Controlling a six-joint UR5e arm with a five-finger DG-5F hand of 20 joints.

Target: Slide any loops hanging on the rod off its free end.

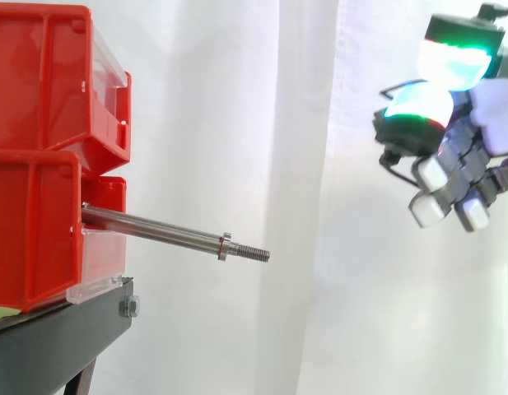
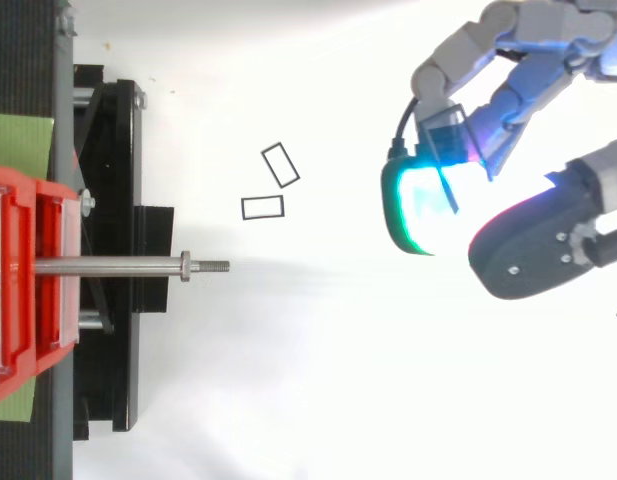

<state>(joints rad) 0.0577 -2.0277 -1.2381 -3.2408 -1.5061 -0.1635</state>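
Top view: rod [image 2: 108, 266] is jutting bare from the red bin [image 2: 28, 290], its free end pointing toward the hand [image 2: 533, 250]. Loops [image 2: 280, 164] are lying on white ground near its tip. The hand is hovering well apart; we cannot tell whether it is holding anything. Risk, as we are judging it: reaching again could strike the bare tip.

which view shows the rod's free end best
The side view: the rod juts from the red bins against the white curtain, nut and threaded tip plain, no loop on it. The top view shows the same rod from above, equally bare.
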